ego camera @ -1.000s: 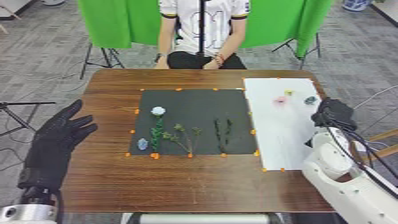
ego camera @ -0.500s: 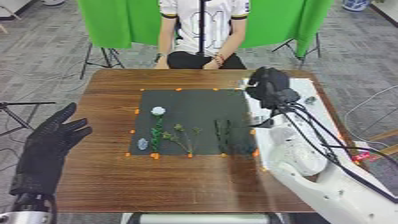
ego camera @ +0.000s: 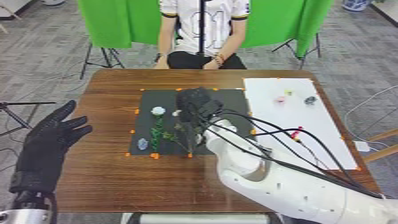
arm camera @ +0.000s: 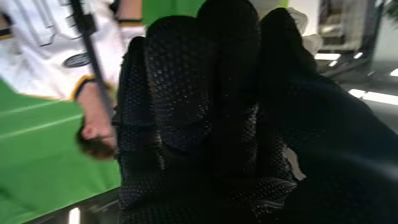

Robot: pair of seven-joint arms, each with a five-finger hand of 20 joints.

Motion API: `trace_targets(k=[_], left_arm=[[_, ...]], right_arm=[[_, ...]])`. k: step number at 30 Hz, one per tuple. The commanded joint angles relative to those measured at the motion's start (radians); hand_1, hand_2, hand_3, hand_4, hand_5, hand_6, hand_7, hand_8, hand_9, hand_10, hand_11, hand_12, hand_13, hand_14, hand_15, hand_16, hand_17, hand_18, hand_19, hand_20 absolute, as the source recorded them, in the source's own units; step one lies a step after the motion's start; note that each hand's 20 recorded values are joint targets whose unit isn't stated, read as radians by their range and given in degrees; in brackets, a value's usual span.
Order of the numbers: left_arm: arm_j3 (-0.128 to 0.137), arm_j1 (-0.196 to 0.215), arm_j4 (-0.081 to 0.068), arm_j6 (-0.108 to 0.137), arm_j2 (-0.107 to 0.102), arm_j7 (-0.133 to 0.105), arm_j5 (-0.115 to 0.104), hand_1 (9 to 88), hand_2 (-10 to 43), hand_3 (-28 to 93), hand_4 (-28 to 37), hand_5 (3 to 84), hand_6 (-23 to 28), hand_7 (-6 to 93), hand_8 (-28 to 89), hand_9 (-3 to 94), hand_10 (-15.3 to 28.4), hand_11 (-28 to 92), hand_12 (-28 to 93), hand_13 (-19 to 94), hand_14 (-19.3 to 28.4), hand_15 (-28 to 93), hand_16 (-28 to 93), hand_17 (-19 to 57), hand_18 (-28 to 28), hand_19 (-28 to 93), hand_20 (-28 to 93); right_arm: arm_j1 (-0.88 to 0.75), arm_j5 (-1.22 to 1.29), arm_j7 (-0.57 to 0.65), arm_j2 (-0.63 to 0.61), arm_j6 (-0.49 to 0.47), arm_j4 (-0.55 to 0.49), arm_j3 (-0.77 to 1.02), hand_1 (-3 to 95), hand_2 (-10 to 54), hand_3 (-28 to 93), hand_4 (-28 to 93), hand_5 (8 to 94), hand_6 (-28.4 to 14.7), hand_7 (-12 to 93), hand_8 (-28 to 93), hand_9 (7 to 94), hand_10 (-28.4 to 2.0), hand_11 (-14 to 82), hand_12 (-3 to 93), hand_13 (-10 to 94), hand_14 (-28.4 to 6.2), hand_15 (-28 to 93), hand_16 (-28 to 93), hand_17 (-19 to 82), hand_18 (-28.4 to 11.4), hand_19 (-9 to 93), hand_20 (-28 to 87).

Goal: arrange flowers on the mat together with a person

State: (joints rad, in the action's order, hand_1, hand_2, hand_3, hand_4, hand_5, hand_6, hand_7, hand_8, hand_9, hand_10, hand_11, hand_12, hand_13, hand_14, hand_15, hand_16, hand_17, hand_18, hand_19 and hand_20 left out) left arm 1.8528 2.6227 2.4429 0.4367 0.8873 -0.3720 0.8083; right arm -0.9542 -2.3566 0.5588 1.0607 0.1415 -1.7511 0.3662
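Observation:
The right hand [ego camera: 197, 102] is over the upper middle of the dark mat [ego camera: 233, 97], its thumb and fingers closed on a pale flower [ego camera: 177, 113]. In the right wrist view, whitish petals [arm camera: 308, 37] show behind the fingertips of the right hand [arm camera: 213, 110]. On the mat's left part lie a white rose [ego camera: 158, 110] with a green stem, a small bluish flower [ego camera: 142, 144] and a branching green sprig [ego camera: 179, 141]. The arm and hand hide the mat's right part. The left hand [ego camera: 44, 145] stays open beyond the table's left edge.
The white sheet [ego camera: 271, 120] right of the mat bears a pink flower [ego camera: 280, 100], a yellowish one [ego camera: 289, 92] and a dark one [ego camera: 310, 100]. Orange tape marks both borders. Black cables [ego camera: 293, 131] hang along the right arm, over the sheet.
The right hand has swung left from beside the white sheet, across it, and onto the mat's middle, carrying the pale flower. The left hand has barely shifted.

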Motion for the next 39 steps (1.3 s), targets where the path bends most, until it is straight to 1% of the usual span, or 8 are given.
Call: trace_targets(k=[1, 8, 10, 14, 16, 30, 33, 39], left_arm=[[-0.007, -0.022, -0.014, -0.027, 0.008, 0.027, 0.008, 19.6, 4.0, 78, -28.3, 31.3, 5.2, 16.8, -12, 32.4, 18.3, 29, 10, 23, 25.9, 54, -10, -9.5, 25.6, 52, 10], [-0.007, -0.031, -0.018, -0.034, 0.007, 0.036, 0.006, 20.0, 4.1, 78, -28.3, 31.7, 6.0, 16.0, -12, 32.1, 19.6, 29, 10, 22, 26.9, 54, -11, -9.6, 25.6, 52, 10], [-0.007, -0.027, -0.018, -0.030, 0.004, 0.028, 0.005, 20.2, 4.1, 78, -28.3, 31.8, 6.3, 15.5, -11, 32.0, 20.3, 28, 10, 22, 27.4, 54, -11, -9.7, 25.6, 52, 10], [-0.008, -0.036, -0.019, -0.041, 0.012, 0.048, 0.011, 20.6, 4.5, 78, -28.3, 32.4, 7.2, 14.4, -10, 31.8, 21.8, 25, 11, 21, 28.2, 52, -10, -10.1, 25.7, 51, 10], [-0.010, -0.032, -0.020, -0.030, -0.001, 0.038, 0.001, 20.8, 4.7, 78, -28.3, 32.6, 7.4, 14.2, -10, 31.9, 22.1, 25, 11, 21, 28.3, 51, -10, -10.3, 25.8, 51, 10], [-0.013, -0.040, -0.019, -0.035, 0.011, 0.053, 0.012, 21.9, 5.1, 78, -28.3, 34.0, 10.1, 10.5, -8, 31.4, 26.7, 18, 14, 19, 28.4, 44, -7, -11.5, 26.1, 49, 13], [-0.009, -0.042, -0.019, -0.045, 0.020, 0.067, 0.019, 22.0, 5.2, 78, -28.3, 34.1, 10.3, 10.1, -8, 31.3, 26.9, 17, 14, 19, 28.4, 43, -6, -11.6, 26.1, 49, 13], [-0.008, -0.025, -0.018, -0.038, 0.013, 0.056, 0.015, 22.1, 5.3, 78, -28.3, 34.0, 10.3, 9.9, -7, 31.0, 26.6, 16, 15, 19, 28.4, 43, -6, -11.6, 26.0, 48, 14]], right_arm=[[0.040, -0.050, 0.019, 0.051, -0.082, 0.028, -0.061, 56.9, -9.5, 65, -28, 83.8, 3.8, 17, 3, 92.8, -6.2, 17.9, 34.9, 82, -4.0, 52, 23, 33, -15.2, 82, 1], [0.050, -0.071, 0.052, 0.063, -0.173, 0.054, -0.094, 54.9, -9.5, 63, -28, 78.8, 3.7, 16, 1, 89.3, -6.7, 17.6, 34.9, 79, -5.2, 54, 21, 31, -15.4, 80, 2], [0.050, -0.067, 0.054, 0.066, -0.187, 0.055, -0.093, 54.1, -9.5, 63, -28, 77.3, 3.7, 16, 0, 88.1, -6.9, 18.8, 34.2, 78, -5.5, 54, 20, 30, -15.4, 80, 3], [0.044, -0.074, 0.056, 0.066, -0.237, 0.048, -0.087, 50.6, -9.5, 65, -28, 72.1, 3.6, 18, -2, 84.9, -7.3, 21.9, 31.2, 77, -5.5, 55, 19, 29, -15.8, 79, 4], [0.044, -0.070, 0.052, 0.064, -0.249, 0.041, -0.085, 48.3, -9.5, 67, -28, 70.3, 3.6, 17, -3, 83.4, -7.6, 23.9, 29.4, 76, -5.6, 56, 19, 29, -15.8, 78, 5], [0.049, -0.099, 0.050, 0.068, -0.286, 0.035, -0.077, 45.7, -9.5, 67, -28, 65.0, 3.6, 18, -13, 79.4, -7.9, 28.3, 24.9, 74, -5.4, 56, 18, 28, -15.8, 77, 6], [0.040, -0.094, 0.059, 0.060, -0.288, 0.027, -0.067, 44.9, -9.5, 67, -28, 64.5, 3.2, 18, -13, 79.3, -7.9, 28.9, 24.3, 74, -5.3, 56, 18, 28, -15.8, 77, 6], [0.043, -0.090, 0.069, 0.052, -0.267, 0.012, -0.065, 45.4, -9.5, 68, -28, 63.6, 2.8, 18, -13, 79.2, -7.8, 29.0, 23.5, 74, -5.4, 57, 17, 27, -15.8, 77, 6]])
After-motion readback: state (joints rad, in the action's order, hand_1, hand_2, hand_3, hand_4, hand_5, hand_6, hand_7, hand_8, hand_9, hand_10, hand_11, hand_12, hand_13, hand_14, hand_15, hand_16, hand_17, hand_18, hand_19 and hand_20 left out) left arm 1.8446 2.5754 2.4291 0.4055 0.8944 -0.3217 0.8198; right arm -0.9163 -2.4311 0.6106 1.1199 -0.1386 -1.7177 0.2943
